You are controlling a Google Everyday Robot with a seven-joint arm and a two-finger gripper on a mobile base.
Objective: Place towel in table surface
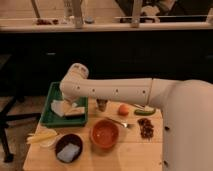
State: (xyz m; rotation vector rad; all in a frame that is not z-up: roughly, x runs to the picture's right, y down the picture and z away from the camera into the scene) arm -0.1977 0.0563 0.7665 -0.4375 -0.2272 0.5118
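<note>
Barely begun: hovering with gripper [73,103] spread open and empty over the green tray [51,93] at far left, beside the towel [58,107] lying there, with grasping and moving onto the table surface [131,151] not yet done.

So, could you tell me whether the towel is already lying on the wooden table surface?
No, the towel lies in the green tray, with the gripper just above it.
</note>
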